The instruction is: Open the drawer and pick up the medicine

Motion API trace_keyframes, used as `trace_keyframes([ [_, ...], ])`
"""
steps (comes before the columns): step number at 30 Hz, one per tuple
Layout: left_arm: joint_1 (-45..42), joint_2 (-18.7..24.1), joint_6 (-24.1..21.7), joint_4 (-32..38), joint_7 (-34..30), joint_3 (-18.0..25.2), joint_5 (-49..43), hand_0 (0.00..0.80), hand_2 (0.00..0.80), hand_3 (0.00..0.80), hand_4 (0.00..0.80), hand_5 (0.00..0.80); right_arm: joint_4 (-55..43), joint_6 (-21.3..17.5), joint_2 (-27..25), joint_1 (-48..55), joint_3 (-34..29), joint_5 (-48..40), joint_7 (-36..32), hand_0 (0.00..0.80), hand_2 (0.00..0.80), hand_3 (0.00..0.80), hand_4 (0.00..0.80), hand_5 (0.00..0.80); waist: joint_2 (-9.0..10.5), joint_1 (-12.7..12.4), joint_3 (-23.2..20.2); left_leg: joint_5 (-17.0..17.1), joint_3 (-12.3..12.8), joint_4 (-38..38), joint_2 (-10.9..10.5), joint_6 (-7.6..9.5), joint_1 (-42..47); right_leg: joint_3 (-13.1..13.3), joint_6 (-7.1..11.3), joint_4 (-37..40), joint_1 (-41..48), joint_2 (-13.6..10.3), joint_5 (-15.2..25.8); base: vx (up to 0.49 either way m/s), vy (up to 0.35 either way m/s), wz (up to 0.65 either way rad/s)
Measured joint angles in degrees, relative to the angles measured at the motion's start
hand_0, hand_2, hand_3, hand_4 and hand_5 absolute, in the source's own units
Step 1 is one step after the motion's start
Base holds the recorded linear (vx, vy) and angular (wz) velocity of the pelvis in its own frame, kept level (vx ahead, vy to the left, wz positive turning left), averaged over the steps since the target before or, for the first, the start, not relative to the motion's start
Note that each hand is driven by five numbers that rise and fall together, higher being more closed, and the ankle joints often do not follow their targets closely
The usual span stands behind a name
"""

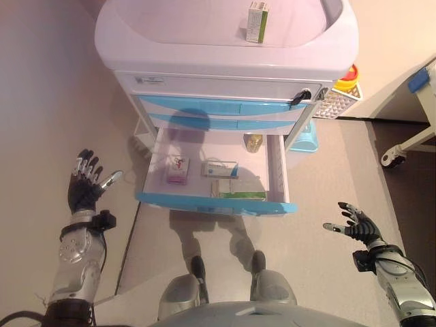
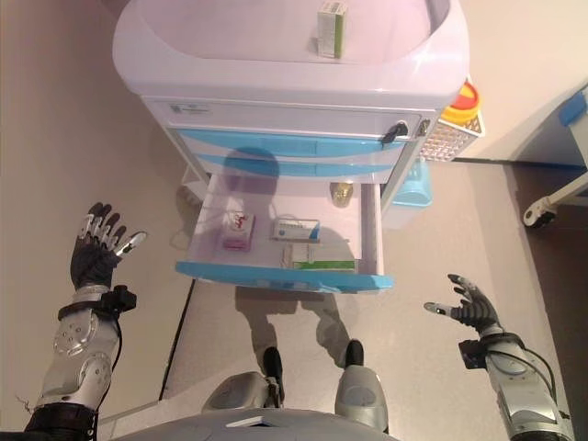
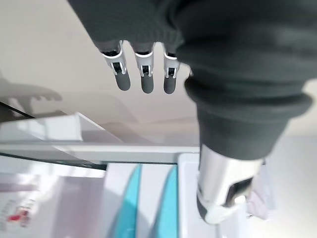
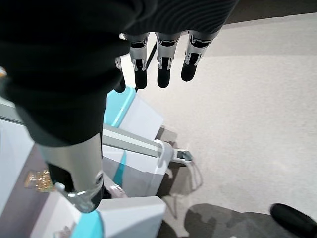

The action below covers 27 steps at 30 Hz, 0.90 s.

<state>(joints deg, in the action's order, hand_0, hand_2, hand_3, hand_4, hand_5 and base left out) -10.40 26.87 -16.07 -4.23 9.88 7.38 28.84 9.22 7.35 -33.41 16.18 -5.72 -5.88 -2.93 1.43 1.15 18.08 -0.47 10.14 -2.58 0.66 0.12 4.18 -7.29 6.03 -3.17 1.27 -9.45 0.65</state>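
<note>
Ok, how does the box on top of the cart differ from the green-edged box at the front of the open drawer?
The box on top of the cart stands upright on end; the green-edged box lies flat. The first stands alone on the cart top; the second lies in the open drawer just behind its blue front, near other packs. Both are white with green, and neither the left hand nor the right hand touches either.

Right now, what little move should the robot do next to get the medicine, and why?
Probably lower the right hand toward the open drawer. The drawer is already pulled out with medicine boxes lying inside, and both the right hand and the left hand are open and empty, off to the drawer's sides.
</note>
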Motion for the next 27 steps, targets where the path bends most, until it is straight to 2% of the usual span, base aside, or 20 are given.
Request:
trace_keyframes([
  [1, -0.97, 0.2, 1.04, -0.01, 0.27, 0.01, -1.86, 0.0, 0.0, 0.0, 0.0, 0.0, 0.09, 0.01, 0.05, 0.29, -0.01, 0.39, 0.02, 0.0, 0.0, 0.0, 0.0, 0.0, 0.06, -0.02, -0.03, 0.0, 0.0, 0.0, 0.01, 0.0, -0.02, 0.0, 0.0, 0.01, 0.0, 0.01, 0.0, 0.0, 0.0, 0.0],
  [3, -2.67, 1.68, 6.14, -1.42, 1.09, -0.02, -6.54, 0.0, 0.0, 0.0, 0.0, 0.0, 0.14, 0.04, 0.05, 0.9, -0.12, 0.4, -0.01, 0.0, 0.0, 0.0, 0.0, 0.0, 0.16, 0.01, -0.11, -0.02, 0.0, -0.01, 0.02, -0.03, -0.04, 0.02, 0.0, 0.03, -0.04, 0.01, 0.0, 0.0, 0.0, 0.0],
  [6, -5.64, 4.53, 13.32, -6.01, 1.58, -0.05, -10.85, 0.0, 0.0, 0.0, 0.0, 0.0, 0.9, 0.08, 0.05, 1.82, -0.33, 0.32, -0.07, 0.0, 0.0, 0.0, 0.0, 0.0, 0.24, 0.13, -0.21, -0.05, 0.08, -0.07, 0.04, -0.07, -0.31, 0.13, -0.01, 0.02, -0.36, 0.0, 0.0, -0.002, 0.01, -0.01],
  [8, -7.29, 5.56, 16.32, -8.58, 1.44, -0.01, -12.94, 0.0, 0.0, 0.0, 0.0, 0.0, 1.98, 0.12, 0.05, 2.31, -0.54, 0.32, -0.14, 0.0, 0.0, 0.0, 0.0, 0.0, 0.23, 0.09, -0.32, -0.02, 0.14, -0.13, 0.02, -0.05, -0.86, 0.16, -0.12, -0.02, -0.98, -0.02, 0.09, 0.015, 0.056, -0.01],
  [11, -10.51, 7.86, 22.28, -9.29, -1.35, -0.13, -16.84, 0.0, 0.0, 0.0, 0.0, 0.0, 2.77, 0.15, -0.27, 3.32, -0.79, 0.22, -0.6, 0.0, 0.0, 0.0, 0.0, 0.0, -0.04, 0.0, -0.4, -0.02, 0.12, -0.34, 0.0, -0.05, -0.83, 0.19, -0.14, 0.05, -0.92, -0.05, 0.09, 0.025, 0.052, 0.01],
  [17, -11.33, 14.64, 32.17, -12.83, -9.36, -1.51, -27.06, 0.0, 0.0, 0.0, 0.0, 0.0, 4.51, 0.31, -4.65, 3.76, -0.74, -1.87, -2.39, 0.0, 0.0, 0.0, 0.0, 0.0, -2.88, 0.35, -1.6, -0.03, 0.18, -0.28, -0.12, -0.03, -0.72, 0.32, -0.12, 0.01, -0.93, -0.18, 0.08, 0.02, 0.064, -0.01],
  [22, -11.57, 19.51, 36.17, -12.13, -20.47, -5.53, -39.13, 0.0, 0.0, 0.0, 0.0, 0.0, 4.46, 0.84, -9.24, 4.71, -0.74, -3.86, -3.85, 0.0, 0.0, 0.0, 0.0, 0.0, -5.73, 1.23, -2.17, 0.06, 0.46, -0.06, -0.11, 0.06, -0.53, 0.47, -0.12, 0.03, -0.99, -0.14, 0.08, 0.014, 0.052, -0.03],
  [23, -11.58, 20.51, 36.03, -11.76, -22.72, -5.95, -41.24, 0.0, 0.0, 0.0, 0.0, 0.0, 4.47, 1.07, -9.71, 4.84, -0.7, -4.3, -4.02, 0.0, 0.0, 0.0, 0.0, 0.0, -5.95, 1.58, -2.26, 0.07, 0.48, -0.06, -0.1, 0.06, -0.52, 0.49, -0.12, 0.04, -1.02, -0.14, 0.07, 0.014, 0.035, -0.01],
  [27, -7.42, 24.66, 35.91, -9.46, -27.8, -12.71, -44.84, 0.0, 0.0, 0.0, 0.0, 0.0, 4.73, 1.25, -11.58, 4.51, 0.7, -5.44, -4.89, 0.0, 0.0, 0.0, 0.0, 0.0, -6.03, 2.23, -2.25, 0.2, 1.02, -0.07, -0.13, 0.14, -0.54, 1.04, -0.1, -0.52, -1.73, -0.19, 0.04, -0.005, 0.007, -0.05],
])
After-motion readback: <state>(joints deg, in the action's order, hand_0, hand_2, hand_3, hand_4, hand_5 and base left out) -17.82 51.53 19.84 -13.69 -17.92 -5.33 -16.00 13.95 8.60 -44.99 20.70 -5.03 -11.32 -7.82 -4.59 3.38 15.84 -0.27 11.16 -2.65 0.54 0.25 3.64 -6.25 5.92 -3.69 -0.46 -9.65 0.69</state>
